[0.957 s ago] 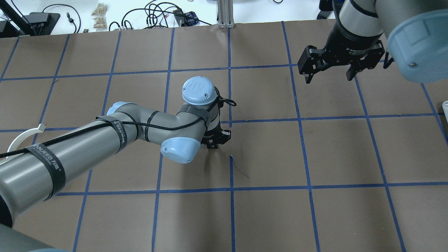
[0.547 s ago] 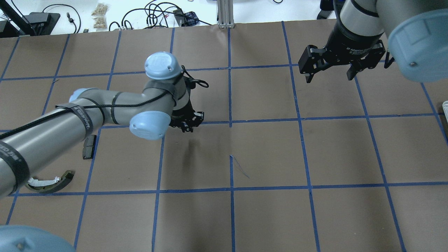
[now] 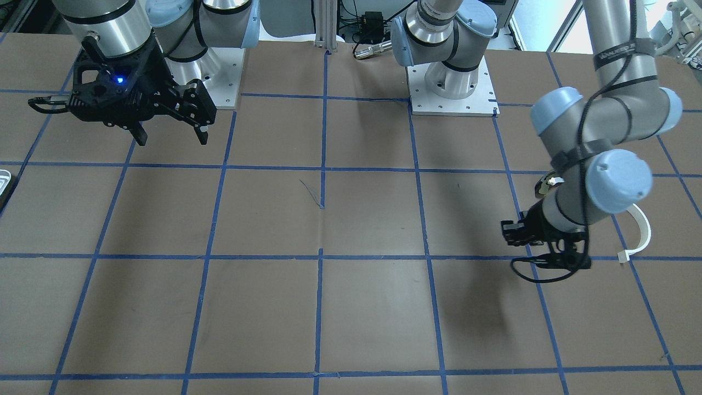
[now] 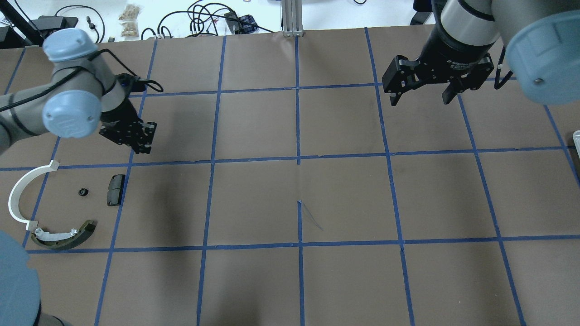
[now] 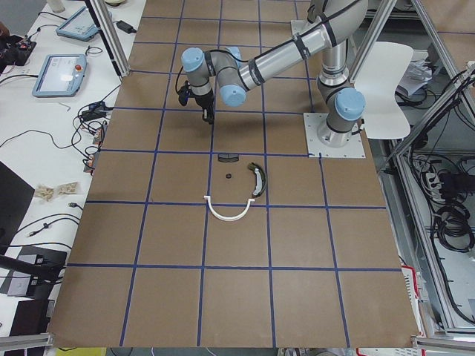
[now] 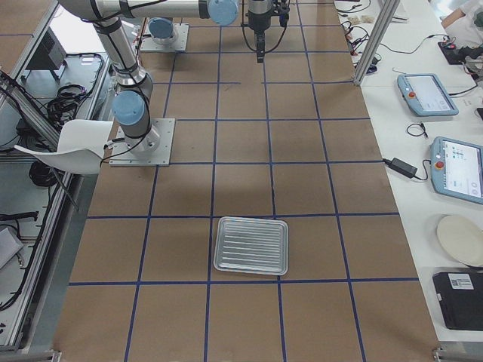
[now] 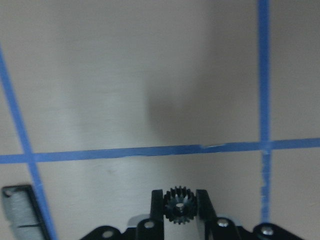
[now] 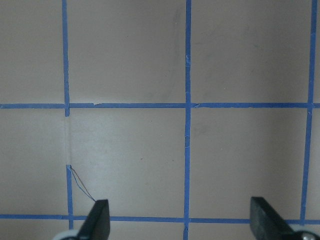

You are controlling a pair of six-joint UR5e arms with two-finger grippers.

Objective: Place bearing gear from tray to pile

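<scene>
Left wrist-mounted view: left gripper [image 7: 180, 196] clamps the bearing gear [image 7: 180, 207]; black pad [image 7: 22, 212] lies to its left. Right wrist-mounted view: right gripper [image 8: 177, 205] gapes apart.

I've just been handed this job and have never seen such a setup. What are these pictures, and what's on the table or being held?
Two robot arms work at a brown table gridded with blue tape. Two pictures look down from behind and in front of the robot, two from the table's ends, two from cameras on the wrists. The left end effector is shut on a small black gear, clearest in its wrist picture, near the pile: a white half-ring, an olive shoe, a black pad and a small dark round part. The right end effector is open and empty. The silvery tray lies toward the robot's right end.
</scene>
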